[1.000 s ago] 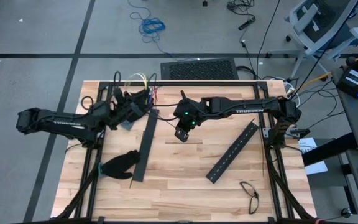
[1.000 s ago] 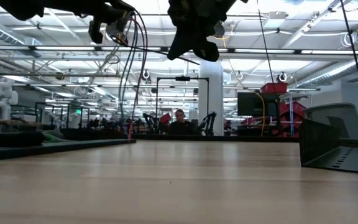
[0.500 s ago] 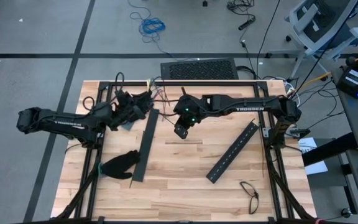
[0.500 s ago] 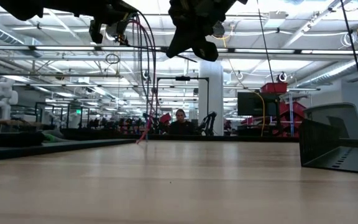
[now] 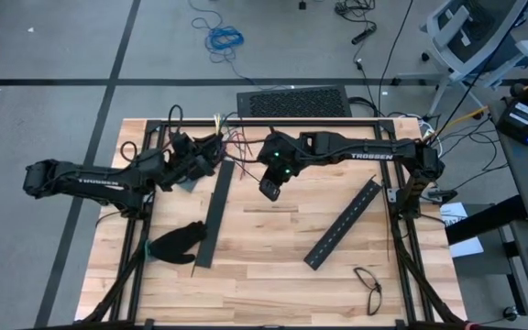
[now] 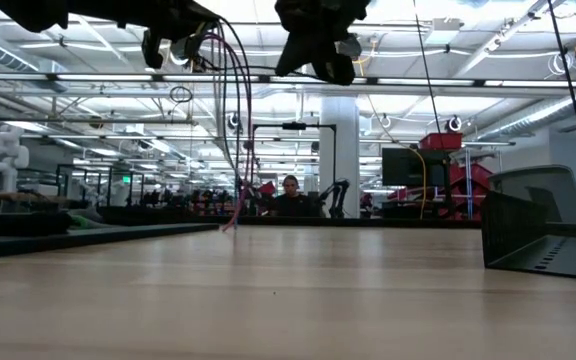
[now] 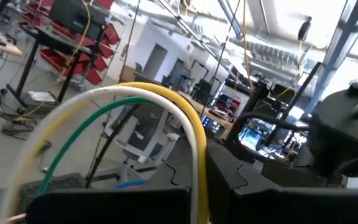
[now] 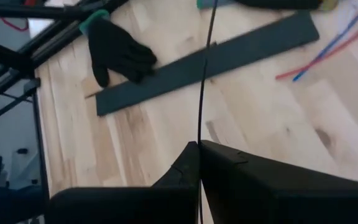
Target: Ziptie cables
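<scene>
Left end effector (image 5: 211, 154) grips the cables (image 6: 230, 120), right end effector (image 5: 269, 190) pinches a ziptie (image 8: 204, 81); next, loop it around them.

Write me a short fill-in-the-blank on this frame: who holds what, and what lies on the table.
1. The right gripper is shut on a thin dark ____.
2. The left gripper holds a bundle of coloured ____ up off the table.
3. A black ____ lies on the table beside the long black bar.
4. A pair of ____ lies near the table's front right corner.

Missing words: ziptie; cables; glove; glasses
</scene>
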Motion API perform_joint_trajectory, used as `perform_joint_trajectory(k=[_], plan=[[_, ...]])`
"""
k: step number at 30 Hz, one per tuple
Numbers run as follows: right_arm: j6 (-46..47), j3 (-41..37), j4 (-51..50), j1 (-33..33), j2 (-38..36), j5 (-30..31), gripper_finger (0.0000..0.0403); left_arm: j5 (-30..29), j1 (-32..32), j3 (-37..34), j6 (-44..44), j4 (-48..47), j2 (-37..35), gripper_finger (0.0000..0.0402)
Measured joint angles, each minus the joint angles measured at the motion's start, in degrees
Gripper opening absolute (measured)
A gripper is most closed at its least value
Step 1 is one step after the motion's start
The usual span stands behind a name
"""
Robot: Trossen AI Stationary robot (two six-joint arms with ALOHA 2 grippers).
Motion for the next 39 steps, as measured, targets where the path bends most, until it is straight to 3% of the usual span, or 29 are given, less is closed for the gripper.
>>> perform_joint_trajectory(k=[8, 27, 39], plan=[[-0.48, 0.0, -2.08, 0.18, 0.31, -0.11, 0.0, 0.0, 0.02, 0.0, 1.44, 4.64, -0.04, 0.0018], [1.78, -0.02, 3.56, 0.0, 0.31, -2.5, 0.0, 0.74, 0.02, 0.0, 2.48, 3.53, -0.04, 0.0018], [1.88, 1.25, 2.72, 0.0, -0.11, -3.25, 0.0, 3.94, -0.13, 0.0, 2.42, -8.67, -0.02, 0.0018]])
